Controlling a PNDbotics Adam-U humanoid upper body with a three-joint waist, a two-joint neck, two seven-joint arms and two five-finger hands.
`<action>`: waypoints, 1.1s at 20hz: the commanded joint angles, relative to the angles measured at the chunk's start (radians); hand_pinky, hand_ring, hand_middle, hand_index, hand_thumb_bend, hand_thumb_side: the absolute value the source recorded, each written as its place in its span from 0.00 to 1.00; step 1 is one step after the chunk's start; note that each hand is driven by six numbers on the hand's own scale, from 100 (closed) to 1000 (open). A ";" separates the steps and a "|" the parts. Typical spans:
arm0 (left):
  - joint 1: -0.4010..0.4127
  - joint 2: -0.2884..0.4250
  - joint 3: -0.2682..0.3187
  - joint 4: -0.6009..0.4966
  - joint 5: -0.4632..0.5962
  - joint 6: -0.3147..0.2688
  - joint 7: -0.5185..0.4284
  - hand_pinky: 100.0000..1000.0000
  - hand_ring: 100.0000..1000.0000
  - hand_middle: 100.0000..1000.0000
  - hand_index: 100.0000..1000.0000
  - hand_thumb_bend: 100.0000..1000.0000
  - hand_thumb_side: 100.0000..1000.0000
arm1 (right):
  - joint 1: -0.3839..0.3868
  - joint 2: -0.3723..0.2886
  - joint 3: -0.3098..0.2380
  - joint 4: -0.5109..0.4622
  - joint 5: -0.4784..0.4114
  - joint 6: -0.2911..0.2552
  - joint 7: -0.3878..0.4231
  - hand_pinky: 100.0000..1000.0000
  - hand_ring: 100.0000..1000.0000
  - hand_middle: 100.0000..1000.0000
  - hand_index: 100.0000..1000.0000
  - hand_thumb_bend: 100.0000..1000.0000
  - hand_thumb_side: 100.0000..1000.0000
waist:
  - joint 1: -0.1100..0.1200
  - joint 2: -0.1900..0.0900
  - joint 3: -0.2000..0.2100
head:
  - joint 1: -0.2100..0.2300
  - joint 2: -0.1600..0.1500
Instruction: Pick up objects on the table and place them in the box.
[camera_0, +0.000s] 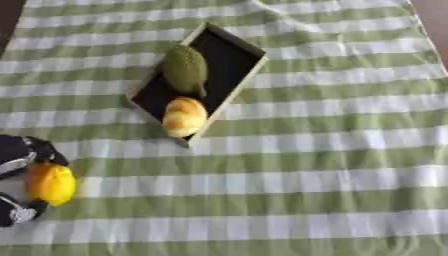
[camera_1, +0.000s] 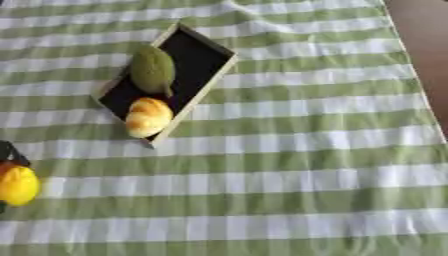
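Note:
A shallow black box (camera_0: 229, 55) with a pale wooden rim lies askew on the green-and-white striped cloth, upper middle. Inside it sit a green spiky fruit (camera_0: 184, 69) and, at the near end, an orange-and-cream bun-like object (camera_0: 185, 116). At the left edge my left hand (camera_0: 19, 156) is curled round a yellow lemon-shaped fruit (camera_0: 51, 183), with fingers above and below it, low over the cloth and well short of the box. My right hand shows in neither view.
The striped cloth (camera_0: 306, 175) covers the table to the right and front of the box. A brown surface (camera_1: 424, 45) shows past the cloth's right edge.

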 joint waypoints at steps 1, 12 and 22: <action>-0.007 0.018 0.011 -0.009 -0.003 0.020 0.040 0.66 0.62 0.54 0.64 0.00 0.05 | -0.006 -0.020 -0.014 -0.014 -0.007 0.001 -0.002 0.87 0.84 0.74 0.84 0.00 0.00 | 0.000 -0.018 0.000 | 0.002 -0.007; -0.253 -0.034 0.054 -0.009 -0.063 -0.123 0.182 0.64 0.58 0.50 0.57 0.00 0.00 | -0.014 -0.028 -0.017 -0.014 -0.012 0.001 -0.006 0.87 0.84 0.74 0.84 0.00 0.00 | 0.003 -0.040 0.008 | -0.017 0.007; -0.735 -0.380 -0.051 0.080 0.028 -0.122 0.087 0.65 0.56 0.49 0.55 0.00 0.08 | -0.086 -0.006 0.001 -0.014 -0.036 0.017 0.023 0.87 0.84 0.74 0.84 0.00 0.00 | 0.008 -0.062 -0.017 | -0.017 0.018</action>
